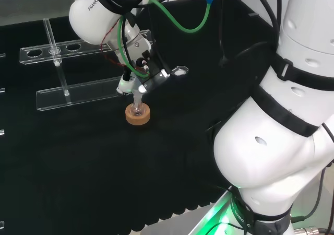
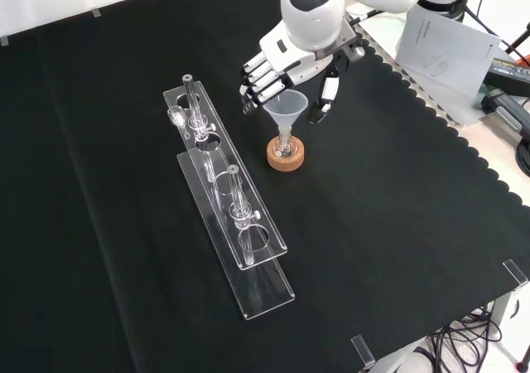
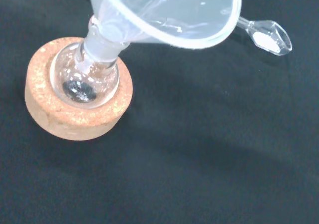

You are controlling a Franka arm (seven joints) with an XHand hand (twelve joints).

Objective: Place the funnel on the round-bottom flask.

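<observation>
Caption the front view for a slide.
Black and white hand poised around the clear plastic funnel seated in the small round-bottom glass flask on its cork ring stand.

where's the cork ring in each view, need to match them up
head view: cork ring sits left of centre on the black cloth, just below the hand.
front view: the same ring lies right of the clear rack, below the hand.
wrist view: it is large and close, cradling the round-bottom flask.
shared landmark: the funnel standing in the flask's neck.
</observation>
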